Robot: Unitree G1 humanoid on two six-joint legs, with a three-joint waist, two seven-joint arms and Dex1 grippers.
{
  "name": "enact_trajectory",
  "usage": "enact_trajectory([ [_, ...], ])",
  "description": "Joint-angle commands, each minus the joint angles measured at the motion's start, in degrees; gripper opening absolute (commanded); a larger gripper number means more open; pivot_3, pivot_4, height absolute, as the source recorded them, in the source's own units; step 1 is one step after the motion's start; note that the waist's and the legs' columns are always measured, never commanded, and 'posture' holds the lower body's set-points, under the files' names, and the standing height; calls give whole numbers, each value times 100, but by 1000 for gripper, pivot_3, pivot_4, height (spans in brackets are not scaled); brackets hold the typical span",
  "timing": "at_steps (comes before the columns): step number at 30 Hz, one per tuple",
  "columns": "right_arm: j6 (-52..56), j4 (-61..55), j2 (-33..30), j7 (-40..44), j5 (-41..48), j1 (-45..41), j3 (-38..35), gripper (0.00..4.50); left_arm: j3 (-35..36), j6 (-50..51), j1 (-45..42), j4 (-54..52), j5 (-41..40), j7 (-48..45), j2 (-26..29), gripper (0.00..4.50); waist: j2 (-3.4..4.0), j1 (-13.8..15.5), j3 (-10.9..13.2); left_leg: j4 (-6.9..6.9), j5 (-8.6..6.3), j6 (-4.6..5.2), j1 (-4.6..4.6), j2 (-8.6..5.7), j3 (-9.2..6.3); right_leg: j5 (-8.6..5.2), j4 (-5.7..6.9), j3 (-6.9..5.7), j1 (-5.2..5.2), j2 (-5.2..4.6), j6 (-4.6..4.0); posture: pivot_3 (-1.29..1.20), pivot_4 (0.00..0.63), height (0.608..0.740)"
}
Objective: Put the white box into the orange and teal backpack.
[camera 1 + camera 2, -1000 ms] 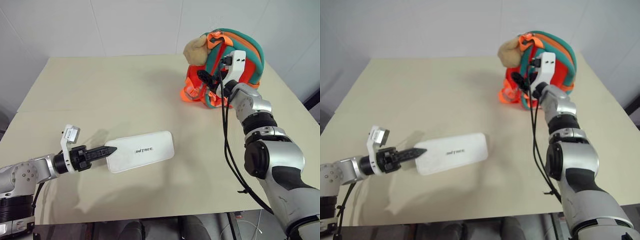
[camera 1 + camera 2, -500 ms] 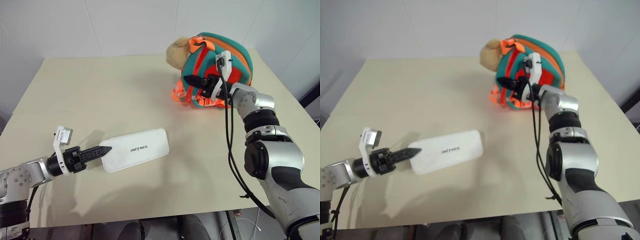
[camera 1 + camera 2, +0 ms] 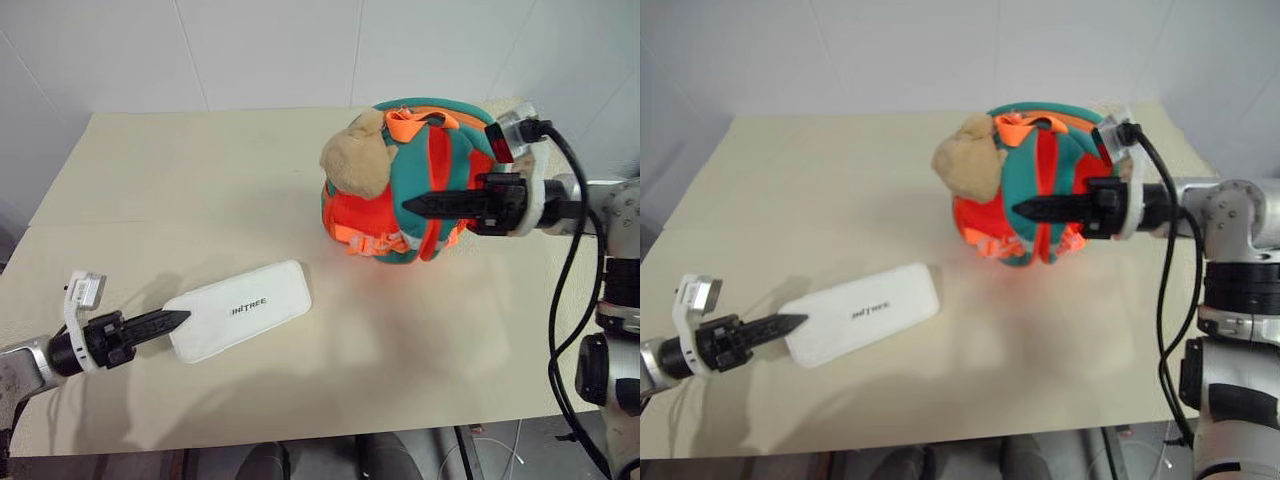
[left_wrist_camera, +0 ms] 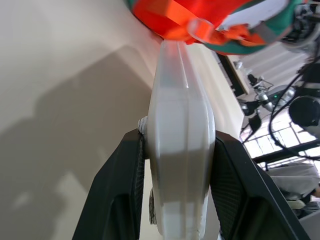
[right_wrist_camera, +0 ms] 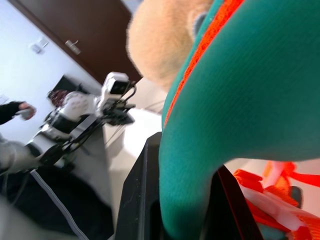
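Note:
The white box (image 3: 238, 310) is held just above the table near the front left, its lettering facing up. My left gripper (image 3: 180, 319) is shut on the box's left end; the left wrist view shows its fingers (image 4: 127, 170) pressed against both sides of the white box (image 4: 177, 115). The orange and teal backpack (image 3: 415, 185), with a tan plush toy (image 3: 355, 160) on its left side, sits at the middle right and looks raised a little. Pointing left, my right gripper (image 3: 410, 205) is shut on a teal strap (image 5: 220, 130) of the backpack.
The cream table (image 3: 200, 180) has open room between box and backpack and across the far left. Its right edge (image 3: 560, 330) runs close under my right arm. In the right wrist view, a person's hand (image 5: 15, 110) shows far off.
My right gripper has shut on the backpack and pulled it toward me and leftward, turning the plush toy my way. My left gripper has drawn the box a little to the left.

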Motion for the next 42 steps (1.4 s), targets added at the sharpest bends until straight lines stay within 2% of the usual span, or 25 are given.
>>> enact_trajectory([
  [1, 650, -586, -189, -139, 705, 22, -509, 606, 100, -306, 262, 58, 224, -78, 102, 1586, 0, 14, 0, 0, -4, 7, 0, 0, 4, 0, 1, 0, 0, -1, 0, 0, 150, 740],
  [5, 1185, -875, -198, -494, 1209, 160, -824, 606, 4, -561, 464, 81, 375, -126, 65, 1586, 0, 19, 0, 0, -12, 20, 0, 0, 1, -1, 1, -1, 0, -4, -2, 0, 150, 740],
  [11, 1215, -962, -663, -1029, 2565, 476, -726, 606, -55, -783, 560, 105, 380, -152, 56, 1586, 0, 18, 0, 1, -15, 27, 0, -3, -6, -1, 1, -1, 1, -12, -1, 0, 150, 740],
  [15, 1215, -920, -667, -1472, 2992, 552, -761, 606, -64, -919, 531, 58, 348, -138, -9, 1586, 0, 11, 0, 4, -16, 28, 3, -2, -2, -1, 1, -1, 1, -11, -1, 0, 150, 740],
  [22, 713, -588, -692, -1404, 2285, 923, -435, 606, 419, -1246, 377, -475, -40, -145, -122, 1586, -8, 26, -4, 16, -17, 30, 4, -1, 36, -1, 2, -2, 6, -11, -1, 0, 150, 740],
  [34, -262, -139, -497, -662, 1401, 1087, 312, 606, 1460, -912, 394, -1490, -907, 65, 99, 1586, -9, 16, -5, 18, -21, 37, 4, 1, 51, 1, 6, 2, 5, -6, 1, 0, 150, 740],
  [38, -446, -59, -487, -433, 1184, 1117, 493, 606, 1521, -997, 117, -1432, -971, 36, 280, 1586, -9, 19, -5, 22, -22, 38, 5, 1, 51, 1, 9, 2, 7, -4, 1, 0, 150, 740],
  [42, -507, -42, -431, -340, 1083, 1156, 537, 606, 1279, -1228, -592, -1204, -870, 25, 414, 1586, -9, 22, -5, 33, -23, 40, 6, 5, 49, 1, 11, 2, 9, 2, 0, 0, 150, 740],
])
